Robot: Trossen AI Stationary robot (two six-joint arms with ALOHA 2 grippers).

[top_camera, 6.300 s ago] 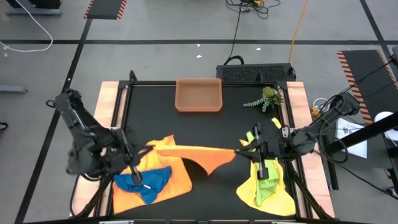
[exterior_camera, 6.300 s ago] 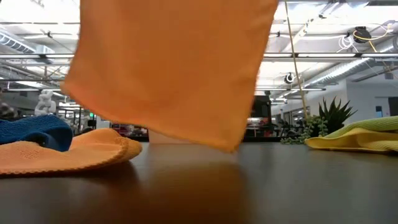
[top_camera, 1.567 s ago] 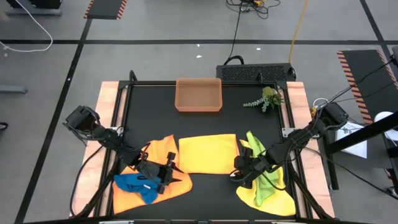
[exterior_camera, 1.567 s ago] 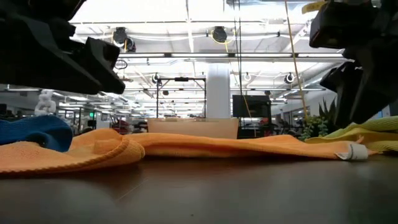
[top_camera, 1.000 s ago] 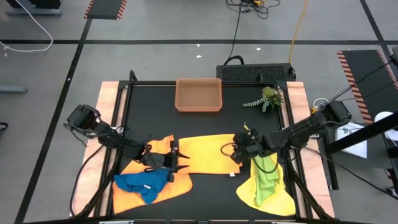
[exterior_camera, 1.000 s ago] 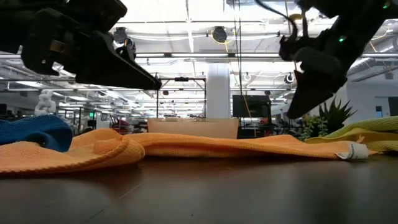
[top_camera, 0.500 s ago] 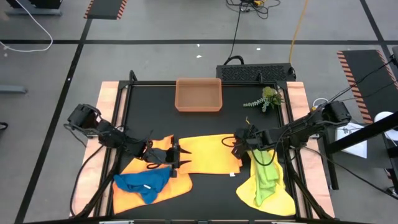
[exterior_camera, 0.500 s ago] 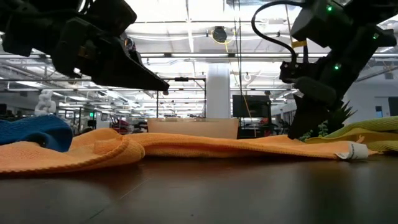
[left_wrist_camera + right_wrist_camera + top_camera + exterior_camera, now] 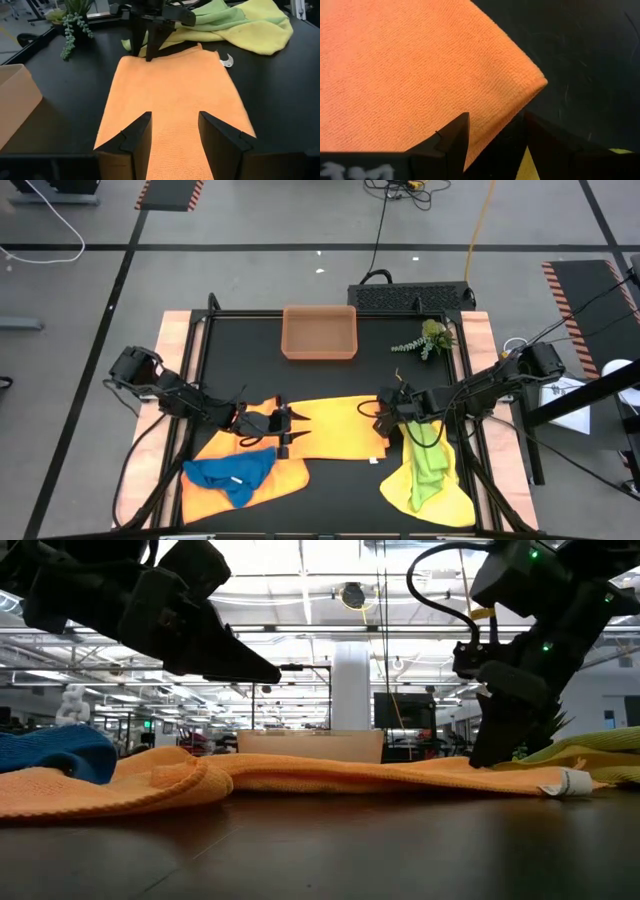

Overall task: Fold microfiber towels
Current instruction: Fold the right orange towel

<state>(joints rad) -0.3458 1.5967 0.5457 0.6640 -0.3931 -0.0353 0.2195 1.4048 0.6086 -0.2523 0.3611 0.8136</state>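
Large open industrial hall, lab or robotics workspace. Grey concrete floor [image 9: 250, 280] with painted lines and orange-and-black hazard-striped patches [image 9: 168, 194]; loose cables, one white cable [image 9: 50, 225] and one orange cable [image 9: 480, 220], trail across it. Black-topped work table [image 9: 250, 370] with pale wooden side strips on a dark metal frame. Low view: high ceiling with rows of strip lights [image 9: 300, 635], a white structural column [image 9: 350, 690], dark monitor screens and metal-frame rigs far back.

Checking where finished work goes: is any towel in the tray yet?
No: in the high view the tray holds nothing, and the towels, like the orange one, lie on the table.
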